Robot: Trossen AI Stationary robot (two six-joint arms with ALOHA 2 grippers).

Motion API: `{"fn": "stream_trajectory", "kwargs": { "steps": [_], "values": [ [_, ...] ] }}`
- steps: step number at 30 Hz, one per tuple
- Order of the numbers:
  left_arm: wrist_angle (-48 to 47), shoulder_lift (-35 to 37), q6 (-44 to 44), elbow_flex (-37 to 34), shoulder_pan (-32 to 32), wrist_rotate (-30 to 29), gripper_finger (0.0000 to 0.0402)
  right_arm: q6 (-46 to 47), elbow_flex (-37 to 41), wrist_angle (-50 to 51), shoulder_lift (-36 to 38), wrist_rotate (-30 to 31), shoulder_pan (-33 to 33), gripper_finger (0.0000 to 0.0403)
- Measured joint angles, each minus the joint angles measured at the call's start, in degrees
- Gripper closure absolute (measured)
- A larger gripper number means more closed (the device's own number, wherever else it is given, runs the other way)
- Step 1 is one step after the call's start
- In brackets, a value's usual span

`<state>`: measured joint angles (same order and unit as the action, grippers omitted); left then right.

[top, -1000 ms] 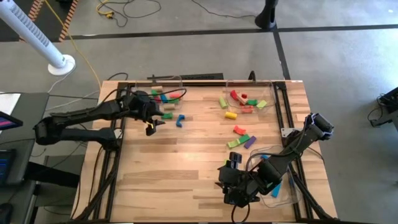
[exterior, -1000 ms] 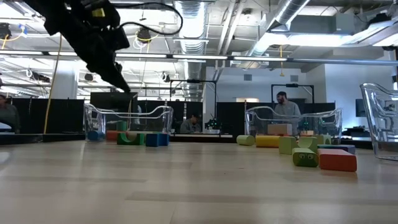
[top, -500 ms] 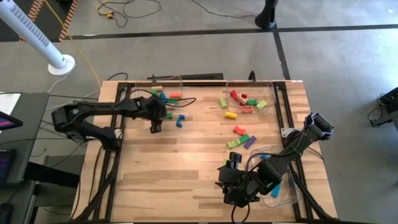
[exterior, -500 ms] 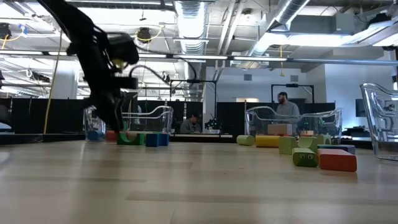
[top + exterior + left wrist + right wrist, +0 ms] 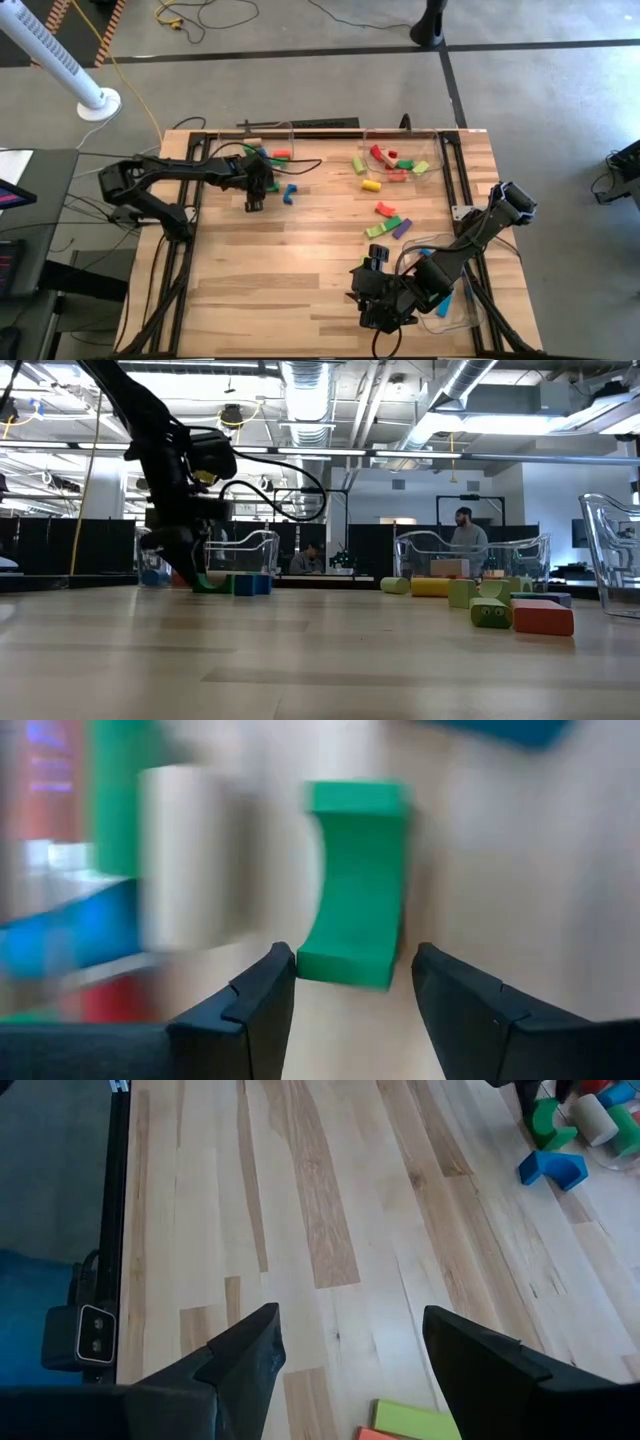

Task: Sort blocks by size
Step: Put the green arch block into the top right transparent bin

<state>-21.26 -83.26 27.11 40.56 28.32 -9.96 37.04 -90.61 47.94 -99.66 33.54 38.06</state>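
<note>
My left gripper (image 5: 257,196) is low over the far left of the table, open and pointing steeply down. A green arch-shaped block (image 5: 355,885) lies flat on the wood, its near end between my two fingers (image 5: 262,988) with a gap on each side. In the low view the gripper (image 5: 186,566) stands just in front of that green block (image 5: 211,583). A blue block (image 5: 290,192) lies close by. My right gripper (image 5: 350,1342) waits open above the near right of the table (image 5: 372,288), holding nothing.
A clear tray (image 5: 268,138) with several blocks stands at the far left, right behind my left gripper. Another clear tray (image 5: 400,150) with blocks stands at the far right, a third (image 5: 455,305) at the near right. Loose blocks (image 5: 388,222) lie right of centre.
My left gripper has come down from well above the table to just over the wood beside the far-left tray and has tipped to point more steeply down. Its fingers now stand around the green block. Its opening looks the same.
</note>
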Motion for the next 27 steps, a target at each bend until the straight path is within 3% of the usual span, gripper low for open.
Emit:
{"fn": "stream_trajectory", "kwargs": {
  "steps": [5,11,16,23,27],
  "values": [
    [-2.73,0.83,-1.85,-0.04,-1.43,7.35,0.0212,0.00,0.00,-0.01,0.00,0.00,0.00,0.0128],
    [-4.69,0.79,-3.08,-0.07,-3.20,7.58,0.0228,0.00,0.00,-0.02,-0.02,-0.02,0.00,0.0128],
    [-2.45,0.79,-10.21,-0.07,-3.03,5.25,0.0231,0.00,0.00,-0.08,-0.20,0.00,0.00,0.0128],
    [1.35,0.81,-17.12,-0.33,-4.43,6.92,0.0183,-1.26,-0.01,-0.17,-3.01,-0.56,-0.27,0.0128],
    [2.81,0.83,-20.88,-0.35,-5.39,1.03,0.0145,-1.55,0.02,0.41,-4.93,-1.47,-0.89,0.0128]
  ]
}}
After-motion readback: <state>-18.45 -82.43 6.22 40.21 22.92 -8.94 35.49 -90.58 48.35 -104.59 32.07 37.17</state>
